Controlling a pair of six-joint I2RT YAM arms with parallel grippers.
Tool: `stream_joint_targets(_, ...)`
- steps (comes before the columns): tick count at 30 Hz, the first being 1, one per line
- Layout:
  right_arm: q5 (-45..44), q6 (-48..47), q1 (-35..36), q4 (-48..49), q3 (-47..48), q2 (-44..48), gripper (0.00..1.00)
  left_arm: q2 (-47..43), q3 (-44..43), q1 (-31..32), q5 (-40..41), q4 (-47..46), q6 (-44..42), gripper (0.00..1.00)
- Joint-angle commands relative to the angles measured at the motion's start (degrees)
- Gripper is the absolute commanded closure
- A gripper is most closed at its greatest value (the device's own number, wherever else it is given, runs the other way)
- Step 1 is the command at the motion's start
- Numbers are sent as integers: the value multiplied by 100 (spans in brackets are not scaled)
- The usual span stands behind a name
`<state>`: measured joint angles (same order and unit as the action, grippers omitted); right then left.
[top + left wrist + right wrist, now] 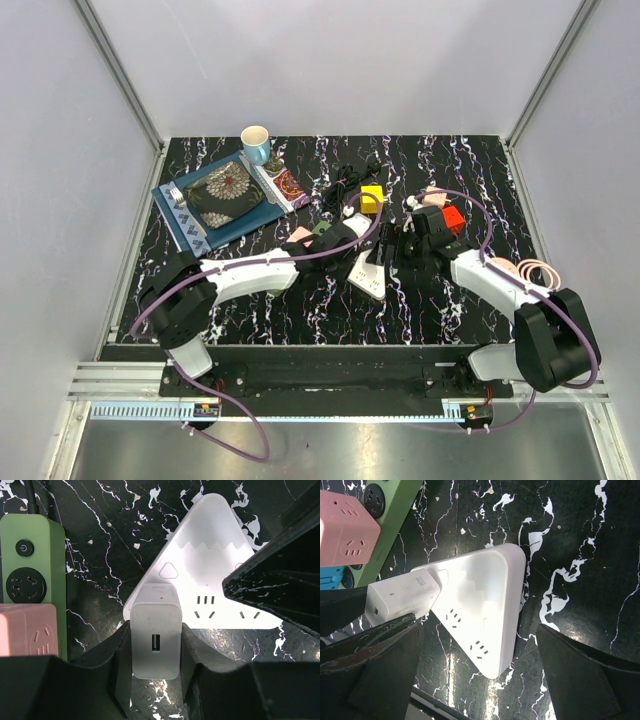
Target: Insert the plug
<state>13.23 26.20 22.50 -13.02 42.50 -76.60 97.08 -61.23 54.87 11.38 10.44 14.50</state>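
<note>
Mid-insertion, by judgement: plug pinched in left claw at strip's corner, right claw wide open astride strip; next, press plug squarely home, bracing strip.

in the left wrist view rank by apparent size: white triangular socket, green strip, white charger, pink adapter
1. white triangular socket
2. green strip, cut off by the frame
3. white charger, nearer the camera
4. pink adapter, also cut off
</note>
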Motion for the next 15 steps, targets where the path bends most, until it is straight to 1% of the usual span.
stream_joint_targets(1,249,236,-88,378,13,-83,2,662,33,32,-354,1292,35,100)
stream_joint_targets(4,355,289,-132,388,30,-154,3,777,-99,32,-417,1548,149,100)
stream_joint_targets(7,259,281,-150,422,21,-84,3,751,85,32,-303,1462,290,100)
stream_joint_targets(9,215,290,-167,449,-31,-83,3,934,68,32,-303,1653,255,100)
stream_joint_targets(15,118,360,-220,475,-93,-119,5,1401,-477,32,-268,2339,176,100)
